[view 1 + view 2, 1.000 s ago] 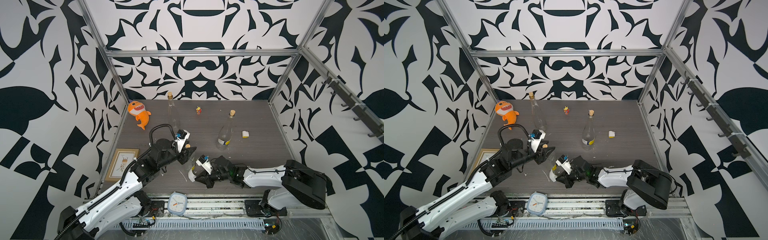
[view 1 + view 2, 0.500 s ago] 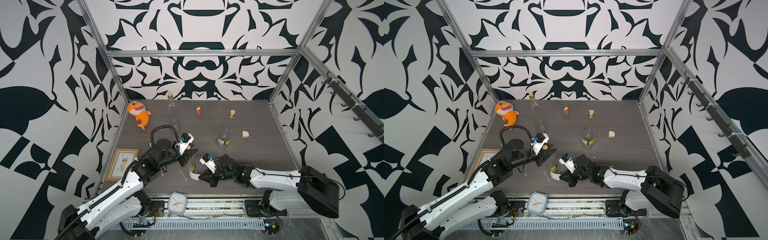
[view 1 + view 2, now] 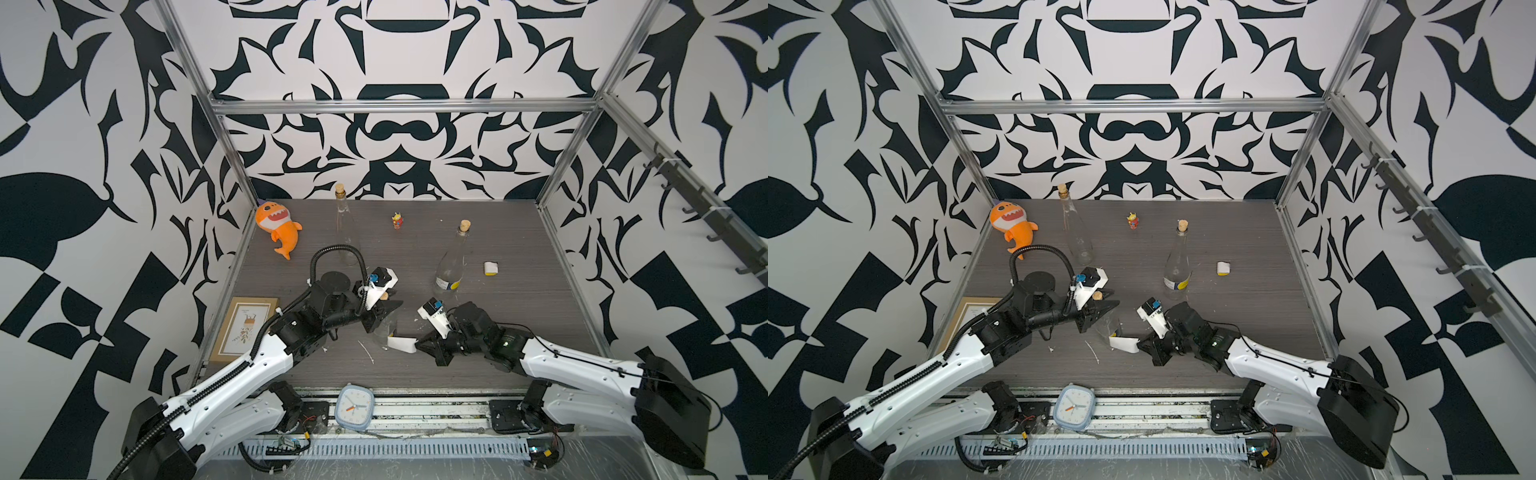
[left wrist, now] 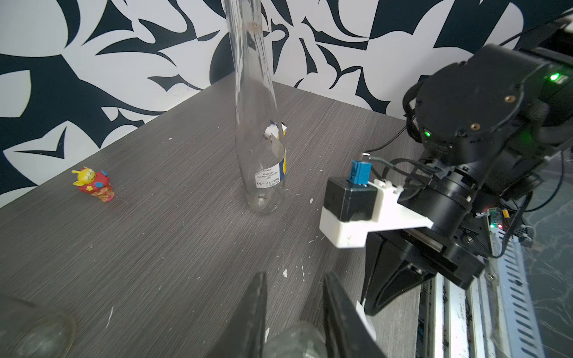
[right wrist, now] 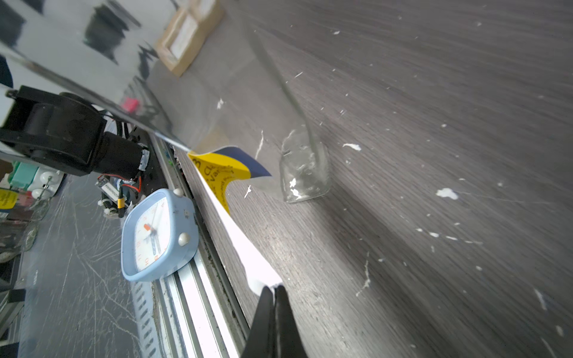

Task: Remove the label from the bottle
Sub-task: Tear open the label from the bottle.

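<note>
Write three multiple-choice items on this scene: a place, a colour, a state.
1. The alarm clock sits: A on the front rail; B against the back wall; C beside the picture frame.
2. The plush shark is: A green; B orange; C purple.
3. The label is: A flat, unpeeled; B partly peeled, its end in the right gripper; C loose on the table.
Answers: A, it rests on the rail; B, its body is orange; B, shut jaws pinch its white end, the other end clings to the bottle.
</note>
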Controlling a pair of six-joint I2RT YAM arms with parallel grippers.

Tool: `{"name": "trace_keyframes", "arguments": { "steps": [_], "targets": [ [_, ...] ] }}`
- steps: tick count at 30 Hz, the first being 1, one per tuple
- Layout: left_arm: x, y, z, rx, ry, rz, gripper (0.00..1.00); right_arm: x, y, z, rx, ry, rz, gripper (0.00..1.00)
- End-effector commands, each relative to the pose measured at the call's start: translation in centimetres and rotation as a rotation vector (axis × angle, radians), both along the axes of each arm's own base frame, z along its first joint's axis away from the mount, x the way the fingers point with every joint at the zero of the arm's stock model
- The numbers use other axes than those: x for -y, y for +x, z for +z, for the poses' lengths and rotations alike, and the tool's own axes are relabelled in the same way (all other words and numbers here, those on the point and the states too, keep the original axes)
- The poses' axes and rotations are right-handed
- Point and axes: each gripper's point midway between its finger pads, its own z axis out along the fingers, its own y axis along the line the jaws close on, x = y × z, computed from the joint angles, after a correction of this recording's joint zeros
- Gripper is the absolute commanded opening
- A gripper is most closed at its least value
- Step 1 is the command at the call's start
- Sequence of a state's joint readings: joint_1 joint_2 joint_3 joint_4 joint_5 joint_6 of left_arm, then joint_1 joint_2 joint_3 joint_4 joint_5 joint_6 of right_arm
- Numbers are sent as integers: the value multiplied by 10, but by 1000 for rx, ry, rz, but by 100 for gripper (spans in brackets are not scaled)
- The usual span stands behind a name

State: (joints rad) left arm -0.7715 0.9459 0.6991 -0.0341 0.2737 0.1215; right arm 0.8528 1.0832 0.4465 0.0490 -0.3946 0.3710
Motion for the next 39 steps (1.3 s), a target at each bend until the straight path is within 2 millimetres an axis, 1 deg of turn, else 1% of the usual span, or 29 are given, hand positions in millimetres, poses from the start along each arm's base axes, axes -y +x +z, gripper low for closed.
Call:
{"name": "trace_keyframes", "arguments": {
  "steps": [1,4,10,13,14,17,19,21,25,29,35,39],
  "targets": [
    [0,-1,2,2,7,-19,0,15,7,-3,16,-55,-42,0],
    [1,-2,1,-3,6,-30,0,19,8,-4,16,-64,-45,0],
    [-1,-2,-1,-5,5,-27,0,21,9,-6,18,-74,-44,0],
    [-2,-1,0,-8,5,-26,0,19,4,-3,19,-56,-10,0],
    [-2,0,-1,-9,5,-24,0,15,0,2,23,-29,20,0],
    [-2,-1,-1,-14,5,-29,0,3,-13,26,38,87,112,0],
    [0,-4,-3,-22,3,-54,0,-3,-17,36,41,119,155,13],
    [2,-10,-4,-27,3,-92,0,-10,-17,42,45,148,188,29],
    [2,-13,-2,-40,-8,-127,0,-26,-19,49,35,224,249,46],
    [2,-15,0,-45,-19,-150,0,-40,-13,49,41,253,287,51],
    [1,-17,5,-44,-40,-175,0,-53,-13,58,62,307,354,53],
    [1,-17,4,-53,-40,-177,0,-59,-17,62,59,324,404,53]
  ]
}}
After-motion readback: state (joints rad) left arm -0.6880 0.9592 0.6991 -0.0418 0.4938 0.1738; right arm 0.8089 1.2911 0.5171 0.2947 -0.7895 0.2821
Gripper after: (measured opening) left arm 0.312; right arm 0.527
